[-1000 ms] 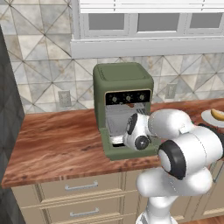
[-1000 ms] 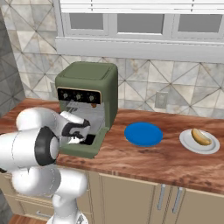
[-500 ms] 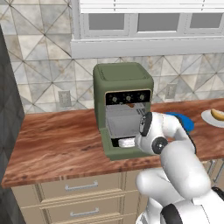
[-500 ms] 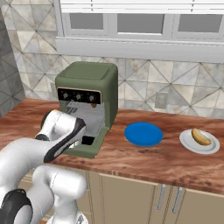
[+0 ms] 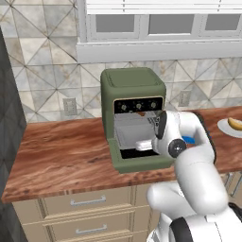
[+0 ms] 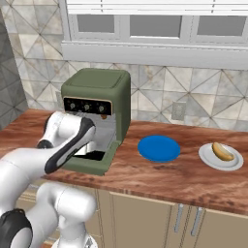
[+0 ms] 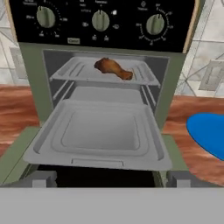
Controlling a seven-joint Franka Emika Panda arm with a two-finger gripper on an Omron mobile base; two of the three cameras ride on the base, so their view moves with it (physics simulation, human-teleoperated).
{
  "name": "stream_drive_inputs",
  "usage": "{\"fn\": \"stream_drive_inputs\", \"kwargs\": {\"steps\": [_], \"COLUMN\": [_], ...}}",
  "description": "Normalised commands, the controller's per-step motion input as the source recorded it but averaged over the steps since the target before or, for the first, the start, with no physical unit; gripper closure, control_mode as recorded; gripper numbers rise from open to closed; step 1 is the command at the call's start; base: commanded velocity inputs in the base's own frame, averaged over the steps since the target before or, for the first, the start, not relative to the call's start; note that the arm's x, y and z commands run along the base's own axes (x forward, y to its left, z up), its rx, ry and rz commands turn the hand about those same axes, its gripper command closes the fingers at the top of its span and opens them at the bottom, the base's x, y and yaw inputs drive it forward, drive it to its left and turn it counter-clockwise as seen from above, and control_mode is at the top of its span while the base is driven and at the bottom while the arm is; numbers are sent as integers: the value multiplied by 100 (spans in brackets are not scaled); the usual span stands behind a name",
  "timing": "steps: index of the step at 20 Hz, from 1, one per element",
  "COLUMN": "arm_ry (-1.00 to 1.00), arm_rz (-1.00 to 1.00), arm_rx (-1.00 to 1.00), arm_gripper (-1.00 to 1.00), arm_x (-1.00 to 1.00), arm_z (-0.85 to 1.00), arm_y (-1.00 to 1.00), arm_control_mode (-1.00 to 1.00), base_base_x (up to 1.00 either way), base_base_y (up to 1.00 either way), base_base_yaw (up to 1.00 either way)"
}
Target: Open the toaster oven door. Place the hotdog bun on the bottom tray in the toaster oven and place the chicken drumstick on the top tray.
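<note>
The toaster oven door [image 5: 142, 163] is folded down. The chicken drumstick [image 7: 113, 68] is seen on the top tray [image 7: 78, 70]. The gripper [image 7: 107, 178] is spread wide, holding nothing.

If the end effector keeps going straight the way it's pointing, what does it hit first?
Probably the pulled-out bottom tray of the toaster oven, which lies just ahead of the open end effector. The top tray, holding the chicken drumstick, sits higher and farther in. Depth is hard to judge.
</note>
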Motion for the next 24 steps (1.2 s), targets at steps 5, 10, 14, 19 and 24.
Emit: {"fn": "stream_drive_inputs", "kwargs": {"steps": [5, 10, 14, 19, 24], "arm_ry": [10, -12, -14, -33, -47], "arm_rz": [0, -3, -2, 1, 0], "arm_rx": [0, 0, 0, 0, -16], "arm_gripper": [-100, -100, -100, -100, -100], "arm_x": [-31, -17, -1, -18, -75], "arm_z": [100, 100, 100, 76, 5], "arm_y": [-43, -62, -53, -13, 51], "arm_control_mode": [-100, -100, -100, -100, -100], "base_base_x": [0, 0, 0, 0, 0], "base_base_y": [0, 0, 0, 0, 0], "base_base_yaw": [0, 0, 0, 0, 0]}}
